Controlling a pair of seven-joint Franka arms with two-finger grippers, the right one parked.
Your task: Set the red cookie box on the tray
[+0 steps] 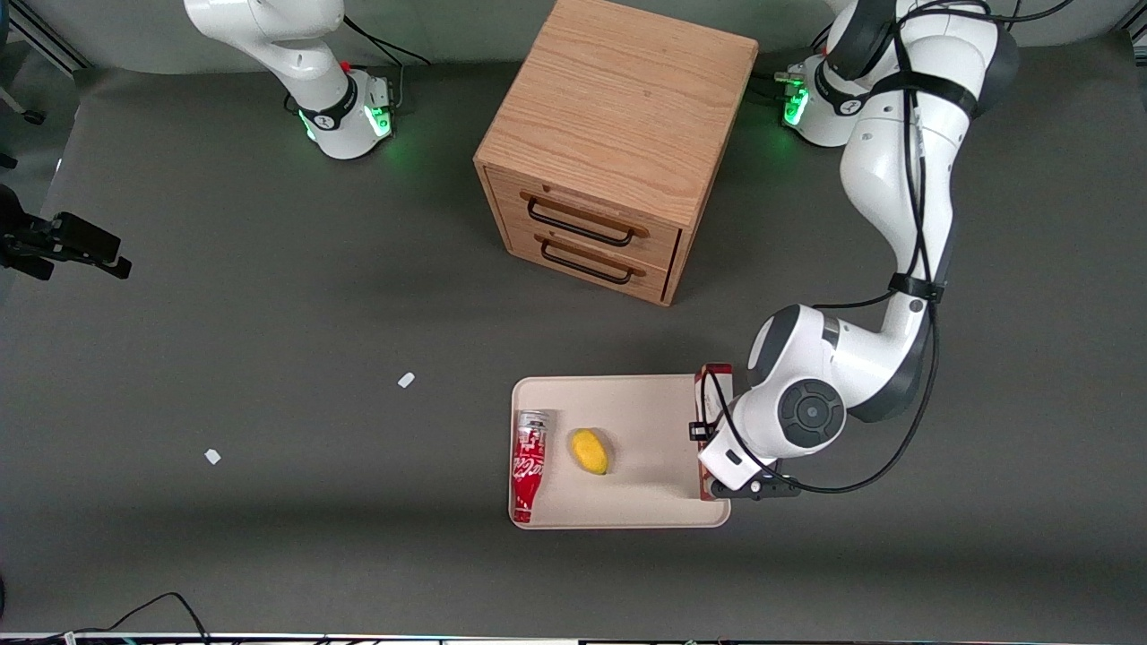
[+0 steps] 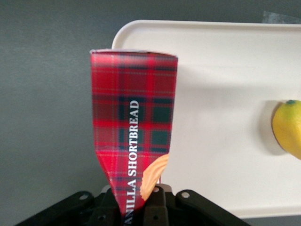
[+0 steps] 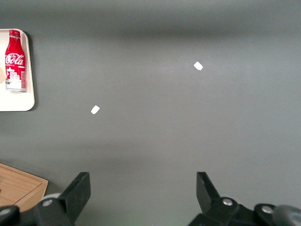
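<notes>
The red cookie box (image 2: 134,127), red tartan with a cookie picture and "VANILLA SHORTBREAD" lettering, is clamped between the fingers of my left gripper (image 2: 136,203). In the front view the red cookie box (image 1: 714,383) lies lengthwise along the edge of the cream tray (image 1: 645,417) toward the working arm's end. My gripper (image 1: 717,479) holds the box around the middle of its length and is mostly hidden under the wrist. One end of the box reaches a rounded corner of the tray (image 2: 225,89). Whether the box touches the tray I cannot tell.
On the tray lie a yellow fruit (image 1: 590,451) and a red-and-white soda bottle (image 1: 529,466) on its side. A wooden two-drawer cabinet (image 1: 609,143) stands farther from the front camera than the tray. Two white scraps (image 1: 406,380) (image 1: 212,456) lie toward the parked arm's end.
</notes>
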